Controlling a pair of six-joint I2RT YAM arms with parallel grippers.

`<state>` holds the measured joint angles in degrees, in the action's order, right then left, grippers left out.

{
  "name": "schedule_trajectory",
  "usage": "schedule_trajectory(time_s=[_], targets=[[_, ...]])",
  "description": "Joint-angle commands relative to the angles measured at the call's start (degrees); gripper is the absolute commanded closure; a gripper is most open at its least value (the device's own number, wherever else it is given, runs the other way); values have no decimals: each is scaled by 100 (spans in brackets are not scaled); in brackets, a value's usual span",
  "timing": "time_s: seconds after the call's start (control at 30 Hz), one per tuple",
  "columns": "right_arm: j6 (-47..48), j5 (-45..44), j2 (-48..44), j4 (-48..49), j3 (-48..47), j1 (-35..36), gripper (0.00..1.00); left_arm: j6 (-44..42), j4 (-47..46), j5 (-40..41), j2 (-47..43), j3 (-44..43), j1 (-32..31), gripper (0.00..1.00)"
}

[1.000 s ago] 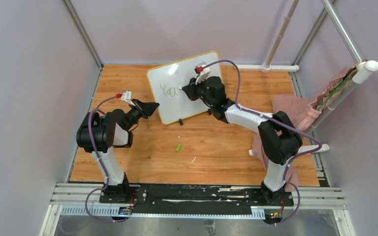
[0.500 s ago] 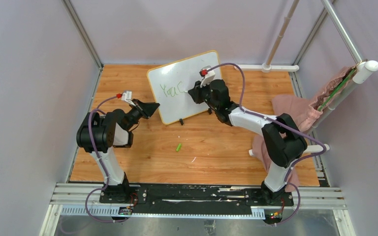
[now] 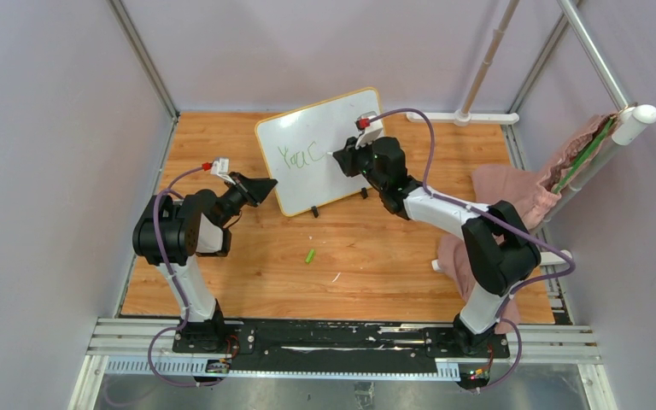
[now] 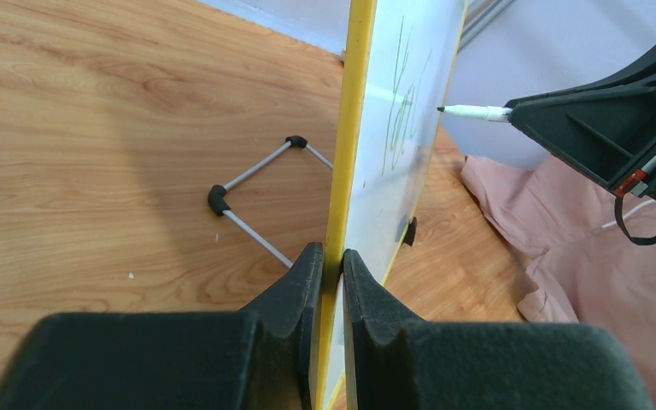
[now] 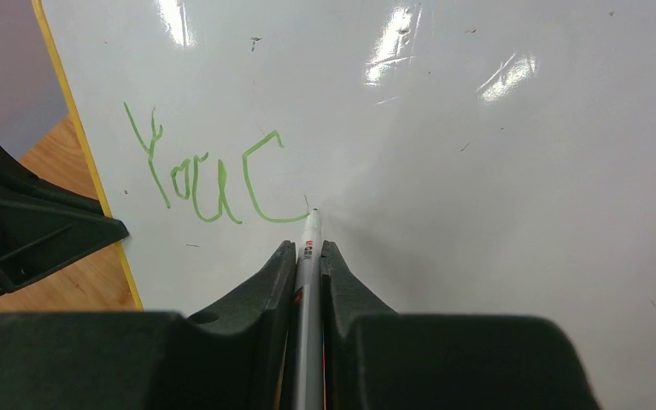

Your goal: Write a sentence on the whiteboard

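1 whiteboard [image 3: 307, 128], 1 marker [image 5: 310, 232], 2 claws [image 3: 272, 184] [image 3: 336, 155], 1 pink cloth [image 3: 506, 193]

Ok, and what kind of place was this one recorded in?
Most likely a lab robot cell: a wooden tabletop boxed in by plain pale panels and metal frame posts, with the left arm and right arm bolted to a rail at its near edge.

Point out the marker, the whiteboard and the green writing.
marker [image 5: 309, 241], right wrist view, barrel near the tip.
whiteboard [image 4: 348, 128], left wrist view, yellow rim.
green writing [image 5: 260, 218], right wrist view, letter C.
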<state>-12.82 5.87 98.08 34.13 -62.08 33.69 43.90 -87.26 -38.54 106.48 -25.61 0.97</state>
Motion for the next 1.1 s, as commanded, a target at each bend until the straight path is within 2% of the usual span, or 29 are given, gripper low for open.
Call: schedule_trajectory(time_s=[0.0,0.63,1.07], targets=[[-3,28,-6,127,-135,-62,100,-118,-158,5,139,12,-36,100],[31,139,414,-98,-659,2,100,-118,-151,-4,137,11,-40,100],[28,179,453,-119,-499,212,100,-110,-155,-3,128,12,-36,100]])
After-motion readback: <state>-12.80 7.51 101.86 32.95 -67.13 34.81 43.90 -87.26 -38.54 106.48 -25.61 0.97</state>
